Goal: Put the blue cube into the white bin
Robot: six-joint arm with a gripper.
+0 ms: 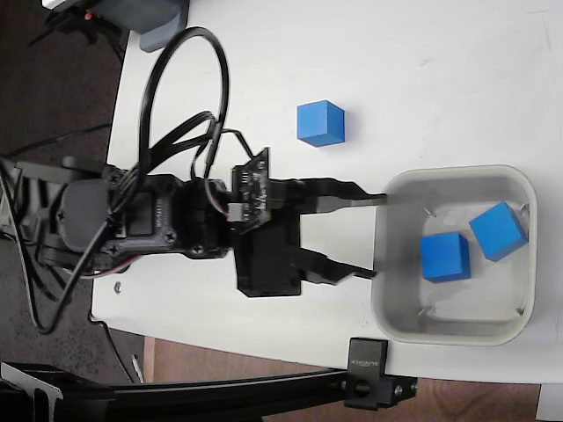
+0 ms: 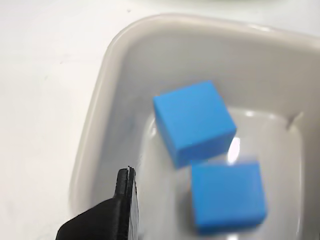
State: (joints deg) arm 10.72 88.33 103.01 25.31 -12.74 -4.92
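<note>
Three plain bright-blue cubes stand out against a white table [image 1: 440, 79]: one blue cube [image 1: 320, 123] at upper centre of the fixed view, two more, a blue cube [image 1: 444, 257] and a blue cube [image 1: 499, 230], at right inside the off-white bin [image 1: 457, 330]. The gripper [image 1: 376, 236] and arm at centre left are black, trailed by glossy black cables [image 1: 185, 79]. A grey block [image 1: 158, 22] sits at the top left edge. In the wrist view, a black finger [image 2: 122, 200] shows at lower left.

White bin [image 1: 457, 330]: off-white plastic, smooth, glossy glints on its floor. Blue cubes, two in the bin [image 1: 444, 257] [image 1: 499, 230] and one on the counter [image 1: 319, 122]: matt, unmarked faces. Counter [image 1: 422, 79]: white, smooth, faintly scuffed. Gripper [image 1: 376, 236]: matt black plastic.
</note>
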